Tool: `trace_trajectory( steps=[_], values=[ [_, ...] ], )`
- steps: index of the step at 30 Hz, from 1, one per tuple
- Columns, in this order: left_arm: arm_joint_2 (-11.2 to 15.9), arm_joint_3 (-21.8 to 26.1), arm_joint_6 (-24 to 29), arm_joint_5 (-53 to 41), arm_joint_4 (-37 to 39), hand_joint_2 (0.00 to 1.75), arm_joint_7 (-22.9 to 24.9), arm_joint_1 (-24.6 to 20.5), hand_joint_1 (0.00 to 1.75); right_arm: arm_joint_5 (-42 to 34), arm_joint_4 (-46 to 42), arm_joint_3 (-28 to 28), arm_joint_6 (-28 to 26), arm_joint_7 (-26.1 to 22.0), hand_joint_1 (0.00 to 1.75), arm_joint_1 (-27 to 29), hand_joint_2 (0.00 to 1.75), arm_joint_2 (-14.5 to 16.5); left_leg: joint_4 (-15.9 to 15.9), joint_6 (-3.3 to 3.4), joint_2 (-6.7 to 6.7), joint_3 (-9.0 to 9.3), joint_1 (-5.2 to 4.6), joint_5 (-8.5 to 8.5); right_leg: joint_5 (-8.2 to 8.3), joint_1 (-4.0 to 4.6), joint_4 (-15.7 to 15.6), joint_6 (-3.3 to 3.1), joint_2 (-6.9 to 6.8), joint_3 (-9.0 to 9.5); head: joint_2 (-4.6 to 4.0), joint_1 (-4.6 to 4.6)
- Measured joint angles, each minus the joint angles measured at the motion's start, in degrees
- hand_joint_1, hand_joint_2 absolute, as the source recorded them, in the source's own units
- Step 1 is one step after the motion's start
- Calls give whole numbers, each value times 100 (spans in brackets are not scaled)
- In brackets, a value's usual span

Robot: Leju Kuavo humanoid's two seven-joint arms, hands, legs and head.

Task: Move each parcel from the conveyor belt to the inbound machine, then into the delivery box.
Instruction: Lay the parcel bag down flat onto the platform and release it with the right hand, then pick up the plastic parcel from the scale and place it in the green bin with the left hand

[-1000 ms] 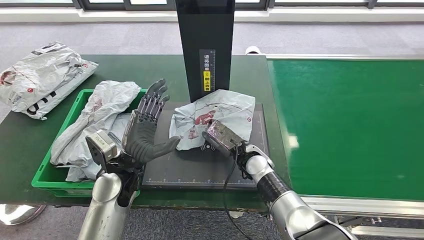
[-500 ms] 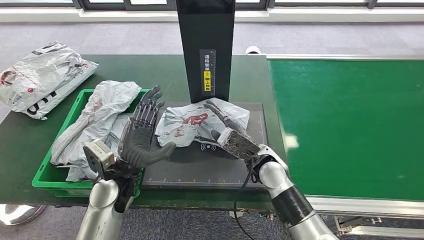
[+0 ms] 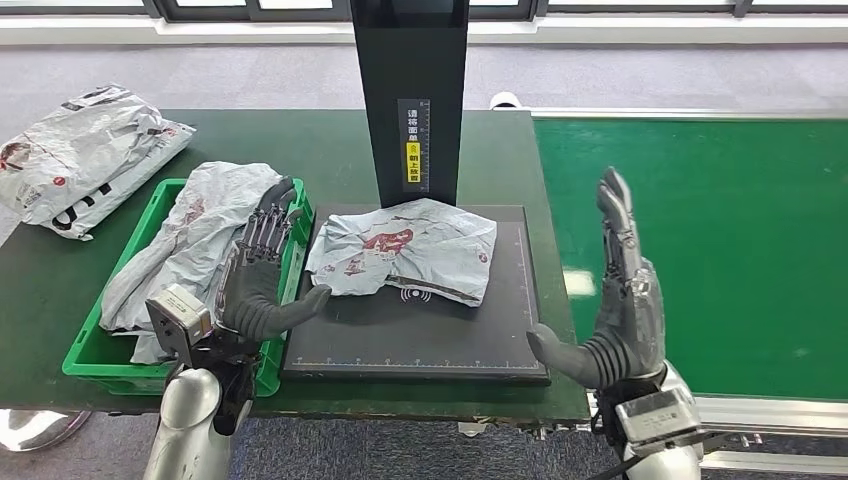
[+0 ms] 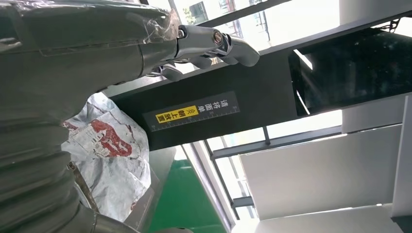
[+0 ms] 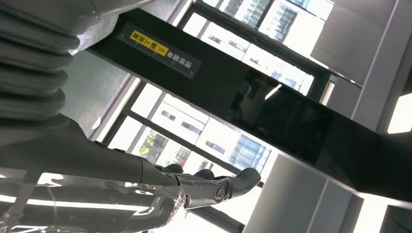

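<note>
We see the parcel [image 3: 400,251] lying flat on the inbound machine [image 3: 500,335] so it can be read, while our left hand [image 3: 262,275] waits beside it and our right hand [image 3: 618,300] moves away, fingers apart and holding nothing.

the parcel [image 3: 403,250] on the black machine platform [image 3: 420,335] is pale grey with dark red print. at nine o'clock a bright green box [image 3: 95,350] holds more grey-white bags [image 3: 195,235]. the belt [image 3: 700,240] at three o'clock is vivid green, the table [image 3: 250,135] darker green. the black column [image 3: 410,90] bears a yellow label [image 3: 413,162].
</note>
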Motion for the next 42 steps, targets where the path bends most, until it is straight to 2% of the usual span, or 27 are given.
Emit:
trace_trajectory(
  steps=[7, 9, 13, 15, 18, 21, 26, 30, 31, 34, 35, 40, 42],
  values=[
    [-40, 16, 150, -305, -17, 175, 81, -2, 0, 61, -396, -178, -90, -25, 0, 265, 175, 45, 0, 0, -1, 5, 0, 6, 2, 1, 1, -1, -1, 3, 0, 0],
    [-51, 16, 603, -985, 9, 175, 223, -20, 0, 51, -469, -235, -138, 4, 0, 404, 175, 88, 0, 0, -2, 7, 0, 6, 2, 1, 1, -1, -1, 4, 0, 0],
    [-122, -1, 1993, -3069, 306, 175, 695, -254, 0, -119, -479, -367, 58, 207, 0, 681, 175, 241, 0, 0, -3, 6, 1, 6, 2, 1, 1, -2, -2, 2, 0, 0],
    [-157, -67, 2315, -4169, 633, 175, 1042, -491, 0, -182, -350, -393, 249, 279, 0, 705, 175, 322, 0, 1, -3, 6, 1, 7, 2, 1, 1, -1, -3, 3, 0, 0],
    [-214, -307, 2187, -5827, 1398, 175, 1615, -975, 0, -270, 6, -396, 501, 325, 0, 629, 175, 433, 0, 4, -4, 6, 0, 14, 8, -1, 1, 1, -9, 5, 0, 0],
    [-319, -624, 1811, -6869, 2543, 175, 1927, -1557, 0, -383, 415, -396, 716, 373, 0, 396, 175, 513, 1, 8, -4, 6, 0, 22, 20, -8, 1, 6, -8, 5, 0, 0],
    [-512, -984, 1336, -7338, 4748, 175, 2078, -2453, 0, -451, 994, -396, 914, 411, 0, 103, 175, 654, 1, 10, 3, 7, -1, 28, 30, -14, 1, 11, 2, 3, 0, 0],
    [-574, -1113, 963, -7469, 5966, 175, 2131, -2935, 0, -502, 1259, -396, 993, 409, 0, 17, 175, 708, 1, 9, -4, 7, -1, 28, 25, -12, 2, 12, -1, 8, 0, -1],
    [-583, -1140, 828, -7485, 6197, 175, 2112, -3062, 15, -515, 1320, -396, 1015, 409, 0, -10, 175, 713, 0, 9, -7, 9, 0, 28, 23, -12, 2, 12, -3, 14, 0, -1],
    [-598, -1201, 423, -7495, 6698, 175, 2021, -3371, 88, -579, 1497, -396, 1045, 398, 0, -103, 175, 720, -2, 10, -9, 25, 0, 23, 17, -13, 1, 12, -5, 33, 0, -1],
    [-603, -1220, 338, -7496, 6823, 175, 2002, -3451, 98, -605, 1553, -396, 1046, 393, 0, -133, 175, 720, -2, 10, -9, 32, 0, 21, 15, -13, 1, 13, -5, 41, 0, -1],
    [-626, -1285, 253, -7496, 7231, 175, 1992, -3657, 98, -673, 1763, -396, 1044, 378, 0, -224, 175, 720, -3, 17, -9, 61, 0, 14, 1, -14, -1, 20, -10, 78, 0, -1],
    [-628, -1288, 255, -7496, 7313, 175, 1998, -3697, 136, -684, 1814, -396, 1043, 370, 0, -240, 175, 720, -3, 17, -8, 60, 0, 15, 3, -14, 0, 19, -9, 85, 0, -1]
  ],
)
